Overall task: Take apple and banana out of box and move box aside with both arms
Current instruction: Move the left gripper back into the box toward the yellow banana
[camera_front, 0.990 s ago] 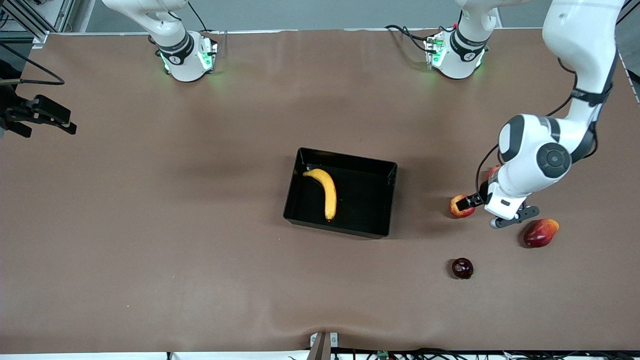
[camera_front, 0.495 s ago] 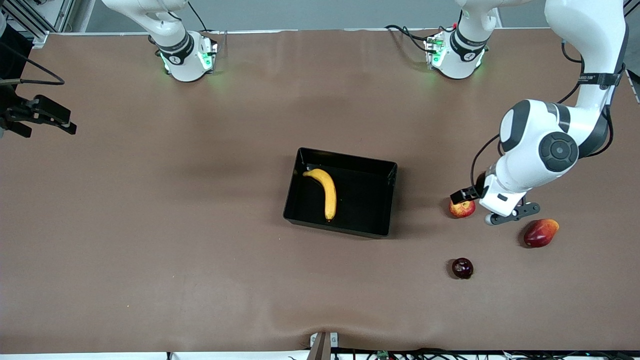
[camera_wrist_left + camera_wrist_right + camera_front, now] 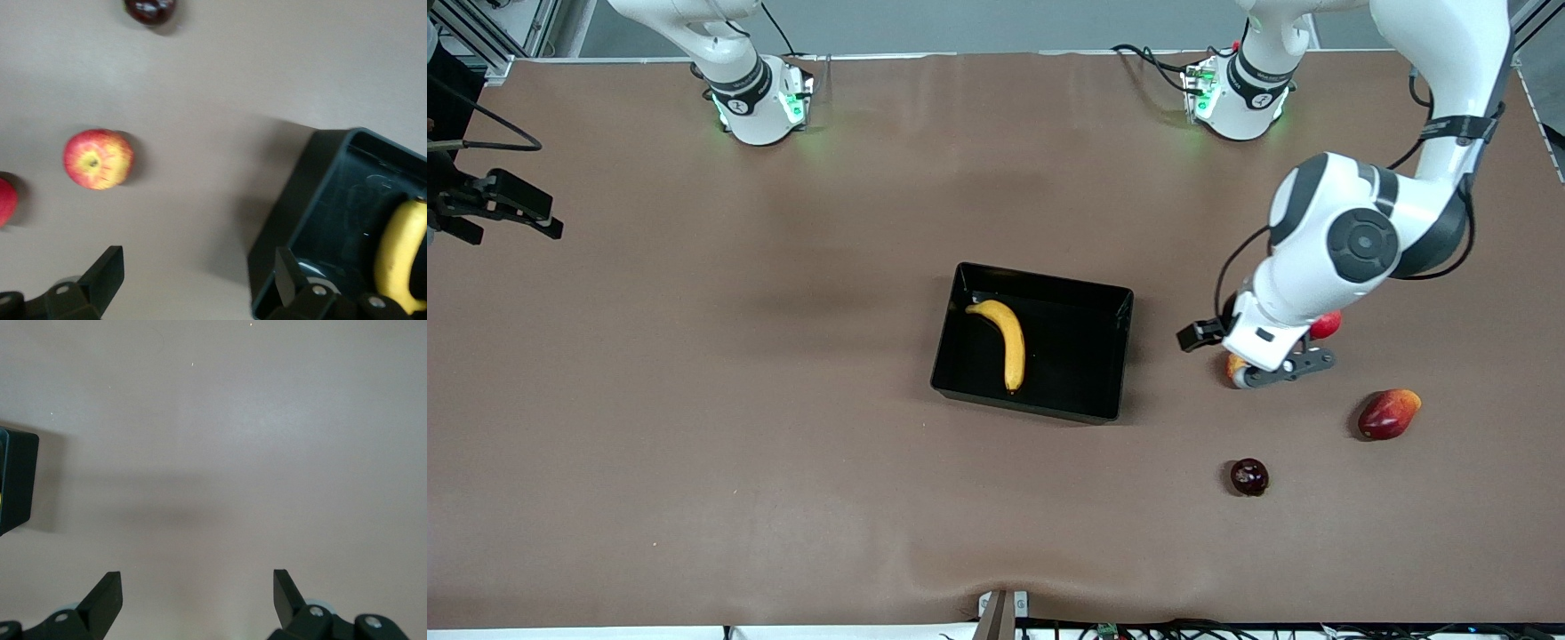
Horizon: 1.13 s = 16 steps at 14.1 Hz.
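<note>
2 fruits define the task, and I read 1 as already out: the apple (image 3: 98, 159) lies on the table toward the left arm's end, well apart from the box (image 3: 1120, 351) and mostly hidden under the left wrist in the front view. The banana (image 3: 1005, 342) lies inside the box, along the wall at the right arm's end, its length running from the robots' side toward the front camera.

The left gripper (image 3: 197, 280) hangs empty, jaws spread wide, over bare table between apple and box. The right gripper (image 3: 197, 597) is also spread and empty over bare table, with only a box corner at the edge of its view; that arm waits.

My judgement: the step in hand is the banana pick. To do it well I would:
1. centre the gripper over the banana's middle, where the curve is least;
2. turn the wrist so the fingers close across its width, not along it;
3. check that the finger on the wall side has room to descend;
4. close gently and lift straight up above the rim before travelling.

A plum (image 3: 1249, 476), a mango (image 3: 1388, 413) and 1 more red fruit (image 3: 1327, 324) lie toward the left arm's end; I would set the banana down clear of them.
</note>
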Motion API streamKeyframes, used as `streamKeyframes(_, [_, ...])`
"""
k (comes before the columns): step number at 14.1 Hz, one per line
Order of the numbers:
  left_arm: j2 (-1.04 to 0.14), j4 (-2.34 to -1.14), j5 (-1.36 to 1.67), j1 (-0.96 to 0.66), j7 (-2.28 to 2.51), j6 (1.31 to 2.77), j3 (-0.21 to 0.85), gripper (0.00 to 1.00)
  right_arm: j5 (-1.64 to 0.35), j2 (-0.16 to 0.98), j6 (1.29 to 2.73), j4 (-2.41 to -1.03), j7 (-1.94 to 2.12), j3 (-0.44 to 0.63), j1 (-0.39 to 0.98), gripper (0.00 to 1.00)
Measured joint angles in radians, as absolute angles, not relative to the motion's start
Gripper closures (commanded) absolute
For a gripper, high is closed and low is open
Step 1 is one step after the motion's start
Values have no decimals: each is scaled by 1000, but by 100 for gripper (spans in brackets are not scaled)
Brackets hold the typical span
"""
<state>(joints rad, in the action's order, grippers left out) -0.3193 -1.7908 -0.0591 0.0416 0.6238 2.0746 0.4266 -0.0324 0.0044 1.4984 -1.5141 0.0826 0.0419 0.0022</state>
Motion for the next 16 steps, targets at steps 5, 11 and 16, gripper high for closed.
streamKeyframes(5, [-370, -1726, -69, -67, 705, 2075, 429, 0, -32, 4, 1498, -1514, 83, 42, 2, 0])
streamKeyframes(11, [-513, -1633, -190, -185, 768, 2080, 429, 0, -32, 5, 1498, -1514, 83, 42, 2, 0])
streamKeyframes(16, [-648, -1508, -207, -273, 798, 2189, 427, 0, -32, 14, 1499, -1514, 83, 41, 3, 0])
